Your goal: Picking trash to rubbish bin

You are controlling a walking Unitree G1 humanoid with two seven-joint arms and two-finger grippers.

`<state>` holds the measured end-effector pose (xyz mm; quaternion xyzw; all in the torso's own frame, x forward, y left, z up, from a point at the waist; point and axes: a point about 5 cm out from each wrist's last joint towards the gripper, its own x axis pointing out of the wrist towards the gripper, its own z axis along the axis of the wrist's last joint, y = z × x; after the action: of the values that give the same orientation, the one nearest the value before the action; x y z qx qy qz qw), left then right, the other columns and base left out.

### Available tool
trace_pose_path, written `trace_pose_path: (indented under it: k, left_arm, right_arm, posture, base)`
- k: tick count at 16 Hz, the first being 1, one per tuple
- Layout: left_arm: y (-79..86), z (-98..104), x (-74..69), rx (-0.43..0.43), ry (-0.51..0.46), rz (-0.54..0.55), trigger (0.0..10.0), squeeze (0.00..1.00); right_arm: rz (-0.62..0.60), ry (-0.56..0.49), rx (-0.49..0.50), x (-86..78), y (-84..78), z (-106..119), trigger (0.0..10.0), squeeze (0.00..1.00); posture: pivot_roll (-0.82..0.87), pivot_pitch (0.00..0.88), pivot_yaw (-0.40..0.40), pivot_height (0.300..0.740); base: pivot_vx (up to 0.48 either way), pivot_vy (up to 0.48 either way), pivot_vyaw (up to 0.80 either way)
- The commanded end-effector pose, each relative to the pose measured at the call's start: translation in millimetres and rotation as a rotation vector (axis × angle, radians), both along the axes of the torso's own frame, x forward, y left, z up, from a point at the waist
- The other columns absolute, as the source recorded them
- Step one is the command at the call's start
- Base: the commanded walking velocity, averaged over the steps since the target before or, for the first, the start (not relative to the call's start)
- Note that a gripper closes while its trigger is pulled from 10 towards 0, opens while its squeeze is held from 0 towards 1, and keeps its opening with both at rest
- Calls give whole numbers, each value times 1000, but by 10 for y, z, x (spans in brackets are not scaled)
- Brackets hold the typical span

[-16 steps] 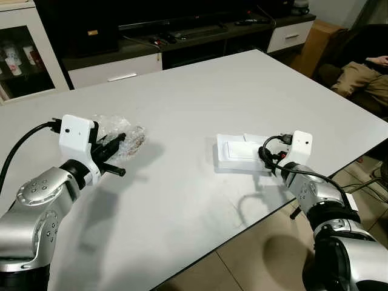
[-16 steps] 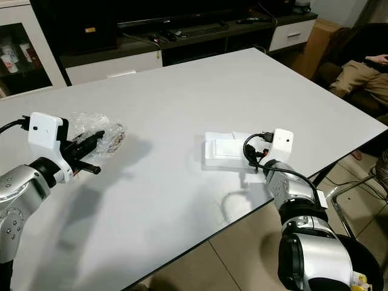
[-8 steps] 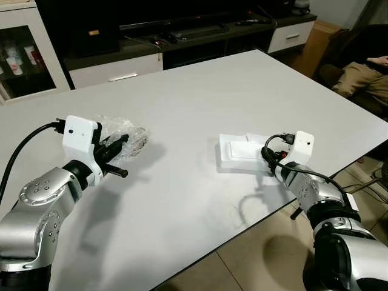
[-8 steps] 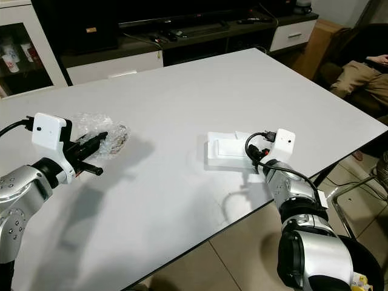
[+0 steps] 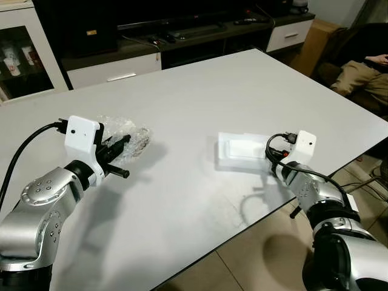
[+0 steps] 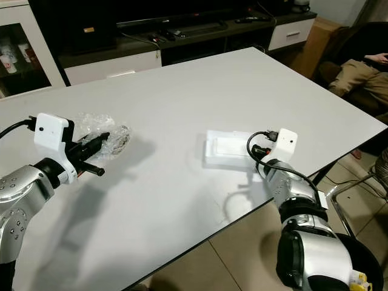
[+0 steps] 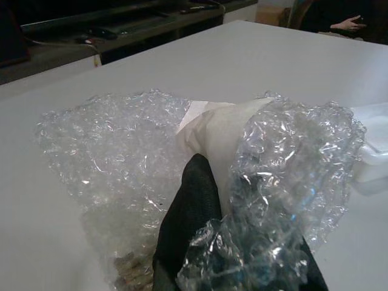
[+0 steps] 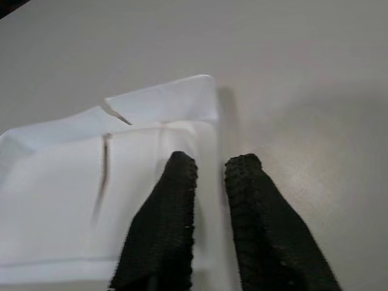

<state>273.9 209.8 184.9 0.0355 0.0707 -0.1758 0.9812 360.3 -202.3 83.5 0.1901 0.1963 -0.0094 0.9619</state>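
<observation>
White table (image 5: 200, 91) backed by a dark TV cabinet (image 5: 151, 36); a seated person's legs (image 5: 357, 76) lay beyond its right corner. Left gripper (image 5: 121, 145) was pinching the bubble-wrap wad (image 5: 130, 136), held at about the same height as 1 s before. Right gripper (image 8: 209, 170), fingers nearly together, straddled the edge of the white packaging (image 5: 242, 150), which lay flat and unmoved.

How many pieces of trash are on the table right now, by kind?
Clear bubble wrap: 1, at the left tool
White foam tray: 1, at the right tool
Total: 2
</observation>
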Motion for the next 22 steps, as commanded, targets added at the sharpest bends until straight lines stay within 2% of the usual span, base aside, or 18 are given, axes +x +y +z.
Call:
trace_pose_path:
  k: [1,3,4,6,9,10,11,12,14,16,17,19,22]
  left_arm:
    - [-3,56,22,2,-22,-13,0,0]
    - [13,82,43,3,-35,-2,0,0]
    - [8,86,44,1,-39,0,0,0]
    - [2,98,53,-2,-47,2,0,0]
    - [-9,198,159,-9,-87,2,0,0]
    - [-15,139,189,1,-81,-6,0,0]
    - [-52,78,201,23,-66,-19,0,0]
    - [-128,33,198,27,-54,-34,0,0]
    - [-238,121,152,-41,-57,-95,0,0]
    - [-210,74,166,19,-49,-98,0,0]
    - [-149,118,138,8,-60,-84,0,0]
    - [-61,128,93,20,-61,-59,0,0]
    - [-18,115,40,24,-54,-46,0,0]
  right_arm:
    - [-10,-74,-26,37,-7,112,0,0]
    - [42,-235,-205,50,78,327,0,0]
    - [43,-287,-249,16,125,374,0,0]
    - [54,-339,-282,-21,183,426,0,0]
    - [18,-398,-265,19,224,663,0,0]
    - [-18,-376,-233,64,221,664,8039,992]
    - [-19,-358,-224,100,209,655,10000,1000]
    - [-11,-331,-206,123,174,620,10000,1000]
    - [-19,-250,-144,235,108,682,10000,1000]
    - [7,-193,-122,296,49,715,10000,1000]
    - [34,-113,-117,314,-12,672,10000,1000]
    - [71,-50,-128,313,-47,647,10000,1000]
    - [150,40,-134,297,-55,608,10000,1000]
  posture:
    - [126,0,-3,740]
    - [126,0,-4,740]
    - [126,0,-3,740]
    - [122,0,-3,740]
    - [106,0,10,740]
    - [90,0,21,740]
    - [106,0,45,740]
    - [114,13,43,740]
    - [79,27,54,740]
    - [97,13,47,740]
    - [113,20,21,740]
    - [120,16,2,740]
    - [115,13,-17,740]
  base:
    - [0,0,0]
    - [0,0,0]
    - [0,0,0]
    - [0,0,0]
    - [0,0,0]
    - [0,0,0]
    - [0,0,0]
    - [0,0,0]
    - [0,0,0]
    - [0,0,0]
    - [0,0,0]
    - [0,0,0]
    - [0,0,0]
